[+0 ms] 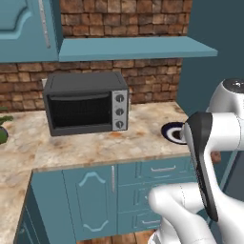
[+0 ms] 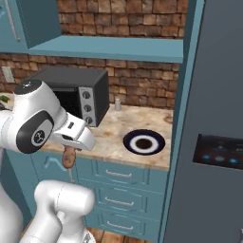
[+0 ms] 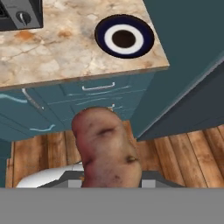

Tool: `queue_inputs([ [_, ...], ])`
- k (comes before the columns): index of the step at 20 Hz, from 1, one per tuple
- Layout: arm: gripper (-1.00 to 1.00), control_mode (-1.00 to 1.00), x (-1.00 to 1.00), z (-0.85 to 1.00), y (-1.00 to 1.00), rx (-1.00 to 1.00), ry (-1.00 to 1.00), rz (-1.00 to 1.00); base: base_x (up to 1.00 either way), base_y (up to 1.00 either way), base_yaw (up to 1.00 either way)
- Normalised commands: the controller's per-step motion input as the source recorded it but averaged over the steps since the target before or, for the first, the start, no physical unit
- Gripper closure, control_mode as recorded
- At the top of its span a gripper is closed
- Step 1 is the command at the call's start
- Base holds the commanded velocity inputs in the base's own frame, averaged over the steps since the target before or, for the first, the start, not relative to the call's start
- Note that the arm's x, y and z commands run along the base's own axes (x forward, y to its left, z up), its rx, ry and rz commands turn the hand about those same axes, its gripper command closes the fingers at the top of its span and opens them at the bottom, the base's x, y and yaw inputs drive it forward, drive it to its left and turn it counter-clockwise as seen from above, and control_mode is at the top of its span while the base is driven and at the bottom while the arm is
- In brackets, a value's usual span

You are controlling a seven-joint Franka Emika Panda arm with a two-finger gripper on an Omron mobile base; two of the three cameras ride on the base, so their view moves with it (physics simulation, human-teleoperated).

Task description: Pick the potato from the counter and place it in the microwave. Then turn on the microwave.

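1. Our pincer (image 2: 70, 159) is clamped on the potato (image 3: 106, 148), which hangs below the hand, out in front of the blue drawers (image 2: 118, 176) and off the counter (image 1: 86, 143)
2. So the pick looks done; in the hand view the potato sits in the grip above the wooden floor (image 3: 183, 153)
3. Left on the counter stands a small black toaster oven (image 1: 86, 102); to its right lies a dark-rimmed plate (image 2: 144, 142)
4. We judge the wide built-in microwave is yet to be reached, so placing the potato inside and switching it on both remain
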Motion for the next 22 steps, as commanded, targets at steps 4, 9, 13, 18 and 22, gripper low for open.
queue_inputs([
  [4,1.00,1.00,0.00,0.00,0.00,0.00,0.00,0.00,-0.61,-0.08,0.00],
  [9,1.00,1.00,0.00,0.00,0.00,0.00,0.00,0.00,-0.63,-0.10,0.00],
  [13,1.00,1.00,0.00,0.00,0.00,0.00,0.00,0.00,-0.67,-0.11,0.00],
  [18,1.00,1.00,0.00,0.00,0.00,0.00,0.00,0.00,-0.68,-0.12,0.00],
  [22,1.00,1.00,0.00,0.00,0.00,0.00,0.00,0.00,-0.68,-0.12,0.00],
])
